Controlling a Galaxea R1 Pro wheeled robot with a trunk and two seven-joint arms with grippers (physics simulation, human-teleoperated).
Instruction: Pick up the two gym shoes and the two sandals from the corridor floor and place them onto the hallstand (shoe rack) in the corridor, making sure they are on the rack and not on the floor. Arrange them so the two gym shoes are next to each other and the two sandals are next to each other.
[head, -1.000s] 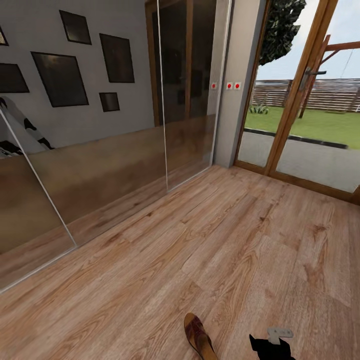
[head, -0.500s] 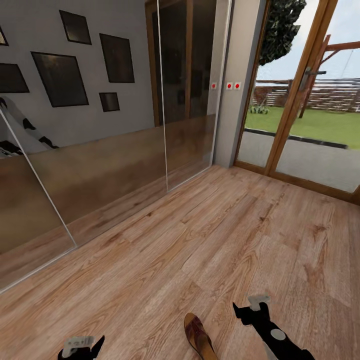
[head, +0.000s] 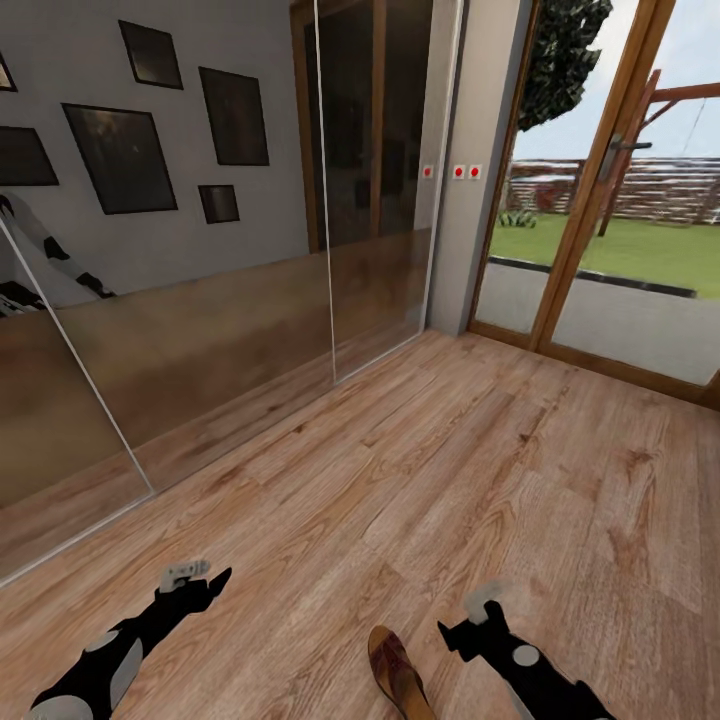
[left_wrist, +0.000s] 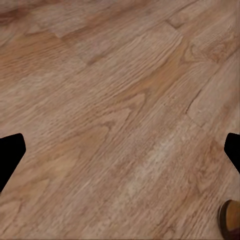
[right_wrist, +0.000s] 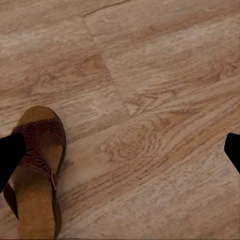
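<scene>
**One sandal in reach, both hands empty over the floor**

Landmark: the sandal (head: 398, 672) — dark brown straps, tan footbed, lying flat on the corridor floor (head: 420, 480), toe pointing away from the robot.

- Right hand (head: 478, 618) hovers just beside the sandal, on its right and slightly ahead of the toe. Fingers spread wide in the right wrist view, nothing between them; the sandal (right_wrist: 35, 167) sits off to one side of the gap, not centred.
- Left hand (head: 190, 580) is well apart from the sandal, on its left. Also spread open, empty; the sandal's edge (left_wrist: 230, 220) barely enters the left wrist view.
- Beyond the sandal: mirrored wardrobe doors (head: 200, 330) and a glazed garden door (head: 600, 250).

Risks — a descent from here would likely land the right fingers on bare planks or clip the strap and skid the sandal away, because the gap is offset. A flat sole offers little to pinch.
</scene>
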